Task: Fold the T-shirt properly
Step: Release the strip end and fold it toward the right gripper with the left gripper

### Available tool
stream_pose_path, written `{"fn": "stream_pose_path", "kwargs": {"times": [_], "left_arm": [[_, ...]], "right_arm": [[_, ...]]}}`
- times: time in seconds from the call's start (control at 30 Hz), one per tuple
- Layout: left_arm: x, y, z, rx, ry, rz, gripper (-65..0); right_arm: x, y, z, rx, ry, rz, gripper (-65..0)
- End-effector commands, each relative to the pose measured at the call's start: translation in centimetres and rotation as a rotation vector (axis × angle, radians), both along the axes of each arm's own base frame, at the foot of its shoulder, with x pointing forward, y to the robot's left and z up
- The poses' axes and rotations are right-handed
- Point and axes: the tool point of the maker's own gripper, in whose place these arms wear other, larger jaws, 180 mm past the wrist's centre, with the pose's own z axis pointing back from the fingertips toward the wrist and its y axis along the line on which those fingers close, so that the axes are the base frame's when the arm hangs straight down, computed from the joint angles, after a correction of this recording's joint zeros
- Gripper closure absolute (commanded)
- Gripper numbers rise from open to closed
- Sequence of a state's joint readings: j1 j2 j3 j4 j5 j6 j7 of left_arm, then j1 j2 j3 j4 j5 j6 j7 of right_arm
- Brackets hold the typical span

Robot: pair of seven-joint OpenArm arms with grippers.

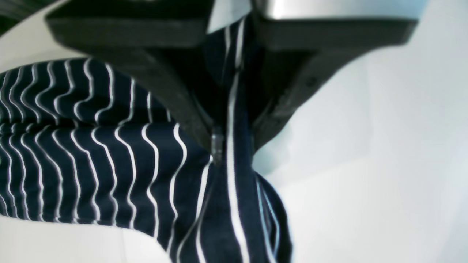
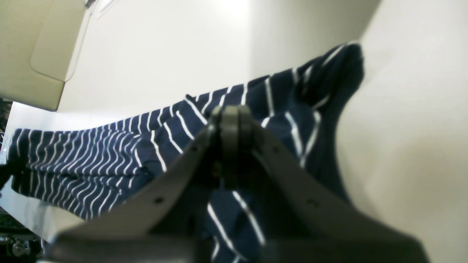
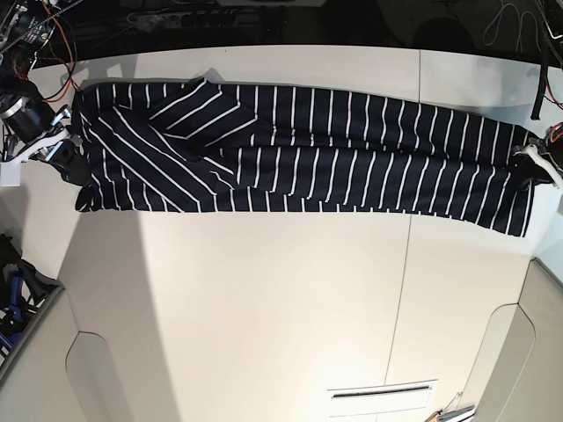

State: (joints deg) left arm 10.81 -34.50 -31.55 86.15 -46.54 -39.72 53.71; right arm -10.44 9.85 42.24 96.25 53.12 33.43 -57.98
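Your left gripper (image 1: 228,146) is pressed together on a gathered fold of the T-shirt (image 3: 299,149); in the left wrist view the dark fingers (image 1: 175,95) meet at their tips with a band of navy, white-striped cloth running up between them. In the base view this gripper (image 3: 533,163) sits at the shirt's right-hand end, right at the table's edge.

Your right gripper (image 2: 229,120) is shut but holds nothing, above the shirt. In the right wrist view its grey fingers (image 2: 175,171) close to a point with striped fabric showing around and below the tips, and a rumpled corner of cloth standing up just beyond them. In the base view this gripper (image 3: 54,149) is at the shirt's left-hand end, beside red wires (image 3: 62,53) on the arm.

Between your two grippers the T-shirt lies stretched as a long, narrow band across the far part of the white table (image 3: 264,308), already folded lengthwise. Near its left end a flap lies folded over, its stripes running diagonally against the upright stripes of the rest. The cloth rests on the table except at its right-hand end, which your left gripper holds up.
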Motion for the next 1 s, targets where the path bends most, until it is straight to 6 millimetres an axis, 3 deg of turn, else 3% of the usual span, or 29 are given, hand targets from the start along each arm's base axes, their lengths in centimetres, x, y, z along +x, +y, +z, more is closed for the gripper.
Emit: {"fn": "stream_pose_path", "kwargs": {"times": [0.0, 0.2, 0.3, 0.4, 0.57, 0.67, 0.8, 0.97], "left_arm": [[1.3, 0.7, 2.6, 0.055, -0.075, -0.021, 0.0], [2.2, -0.5, 5.8, 0.156, -0.117, -0.059, 0.0], [2.2, -3.7, 7.3, 0.116, -0.145, -0.143, 0.0], [1.9, -8.6, 8.3, 0.026, -0.182, -0.271, 0.0], [0.7, -16.9, 6.2, -0.022, -0.163, -0.477, 0.0], [0.3, -20.3, 4.2, -0.035, -0.149, -0.530, 0.0], [0.1, -23.5, 2.7, -0.062, -0.150, -0.528, 0.0], [0.6, -25.8, 2.7, -0.090, -0.190, -0.526, 0.0]], "right_arm": [[0.7, -0.4, 1.6, -0.012, -0.058, 0.003, 0.0], [0.7, -0.3, 1.6, -0.011, -0.057, 0.005, 0.0], [0.7, -0.4, 1.5, -0.013, -0.054, 0.005, 0.0], [0.7, -0.4, 1.6, -0.013, -0.055, 0.005, 0.0], [0.7, -0.4, 1.5, -0.013, -0.054, 0.005, 0.0], [0.7, -0.4, 1.5, -0.014, -0.053, 0.005, 0.0], [0.6, -0.4, 1.5, -0.013, -0.052, 0.005, 0.0], [0.5, -0.4, 1.1, -0.028, -0.034, 0.008, 0.0]]}}
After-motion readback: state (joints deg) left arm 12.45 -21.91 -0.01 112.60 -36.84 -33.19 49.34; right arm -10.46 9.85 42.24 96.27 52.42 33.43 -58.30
